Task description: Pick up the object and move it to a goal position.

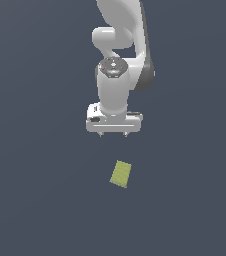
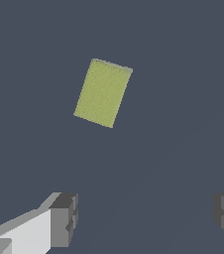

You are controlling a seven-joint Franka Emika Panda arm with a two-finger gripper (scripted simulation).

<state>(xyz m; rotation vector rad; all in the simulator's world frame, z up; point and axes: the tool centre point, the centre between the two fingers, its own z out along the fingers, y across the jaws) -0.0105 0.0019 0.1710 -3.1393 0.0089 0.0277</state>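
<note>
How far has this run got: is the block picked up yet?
Nothing looks done: the block lies flat on the floor, untouched. In hand is only the approach; the pincer hangs open, apart from the block, nothing between its fingers. Left: reaching it, gripping, lifting, carrying. No goal marker shows.

No readable txt, labels, brand marks, nos. or signs anywhere in either view. Olive block point(image 1: 120, 173) is plain, unmarked. White arm point(image 1: 116, 90) shows only a small dark/red detail on the wrist joint, too small to read.
</note>
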